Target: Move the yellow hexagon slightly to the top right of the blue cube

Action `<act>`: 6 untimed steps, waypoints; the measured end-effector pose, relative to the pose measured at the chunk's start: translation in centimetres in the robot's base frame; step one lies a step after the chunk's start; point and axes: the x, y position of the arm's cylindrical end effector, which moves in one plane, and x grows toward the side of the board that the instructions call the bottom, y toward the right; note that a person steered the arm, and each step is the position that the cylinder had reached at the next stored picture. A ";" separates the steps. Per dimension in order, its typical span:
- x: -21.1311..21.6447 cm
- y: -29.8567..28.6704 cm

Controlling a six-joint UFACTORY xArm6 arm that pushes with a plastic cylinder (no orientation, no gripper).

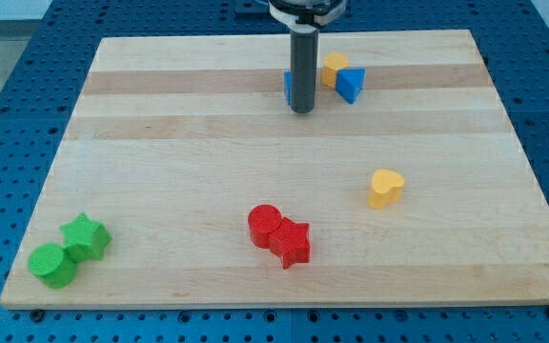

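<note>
Yellow hexagon (334,69) sits near the board's top edge, just right of centre, touching a blue triangular block (351,85) at its lower right. Our rod stands just left of the hexagon; our tip (301,110) rests on the wood board (160,143), below-left of it & bare, holding nothing. A blue cube (289,88) peeks out behind the rod, mostly hidden. Further out: yellow heart (385,188) mid-right; red cylinder (265,226) touching red star (292,242) btm centre; green star (86,235) w/ green cylinder (53,265) btm left. No containers.
</note>
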 end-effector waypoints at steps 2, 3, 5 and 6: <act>-2.0 -2.0; -1.9 -1.3; -1.8 7.1; -4.4 5.6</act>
